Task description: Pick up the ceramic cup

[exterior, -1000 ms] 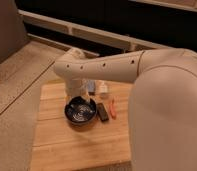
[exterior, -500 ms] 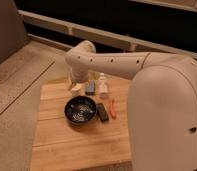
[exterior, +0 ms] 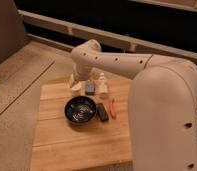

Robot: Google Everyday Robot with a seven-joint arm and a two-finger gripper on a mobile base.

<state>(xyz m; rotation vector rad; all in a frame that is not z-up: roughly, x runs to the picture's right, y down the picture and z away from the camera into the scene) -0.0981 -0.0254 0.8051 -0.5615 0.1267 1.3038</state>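
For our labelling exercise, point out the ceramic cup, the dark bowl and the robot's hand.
ceramic cup [exterior: 75,90]: camera view, its front wall.
dark bowl [exterior: 80,111]: camera view, bare inside.
hand [exterior: 77,79]: camera view, its lower end, by the cup.

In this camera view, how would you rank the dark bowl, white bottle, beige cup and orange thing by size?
1. dark bowl
2. white bottle and ceramic cup: they look alike, so not ranked
3. orange thing
The gripper is right by the cup.

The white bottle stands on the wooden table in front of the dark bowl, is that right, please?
Not quite: the camera view shows the white bottle on the wooden table behind the dark bowl. The gripper is right by the cup.
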